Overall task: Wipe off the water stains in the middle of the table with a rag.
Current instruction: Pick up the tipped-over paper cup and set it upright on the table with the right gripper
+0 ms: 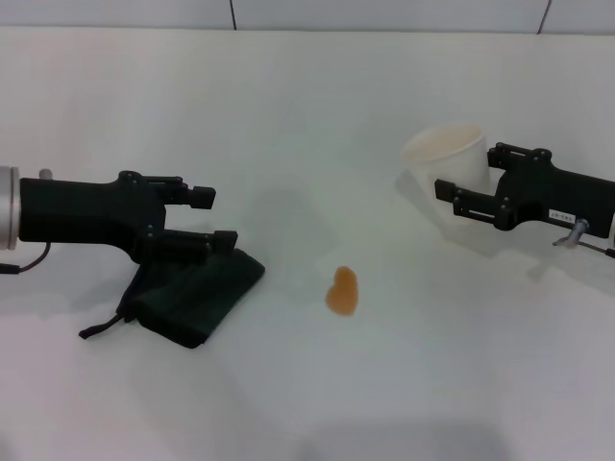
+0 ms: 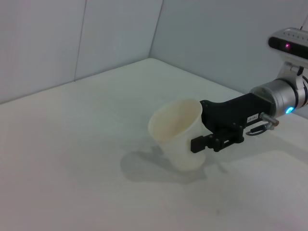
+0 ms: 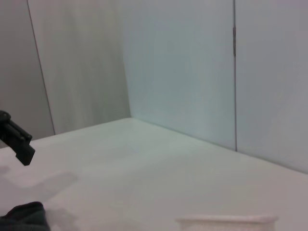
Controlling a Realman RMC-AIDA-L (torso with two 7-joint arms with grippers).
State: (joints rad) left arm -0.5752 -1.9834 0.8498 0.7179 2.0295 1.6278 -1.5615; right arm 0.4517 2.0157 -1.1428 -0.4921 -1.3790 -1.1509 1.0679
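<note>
Pale grey panelled walls (image 3: 183, 72) with thin vertical seams stood behind the work surface and met in a corner. The light was soft and even, casting faint shadows.

On the table (image 1: 317, 106), the rag (image 1: 192, 293) lies left of the water stain (image 1: 342, 291), cup (image 1: 445, 158) behind right.

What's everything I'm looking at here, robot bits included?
Table: one, white, fills the view.
Stain: one, orange-amber, mid-table, between the two arms, untouched.
Rag: one, very dark green, lying under the left gripper, left of the stain.
Cup: one, white paper, tilted, far right, right gripper's fingers either side of it.
Wall panels: pale, behind the table.
Left gripper: one, black, fingers open above the rag.
Right gripper: one, black, holding the cup.
</note>
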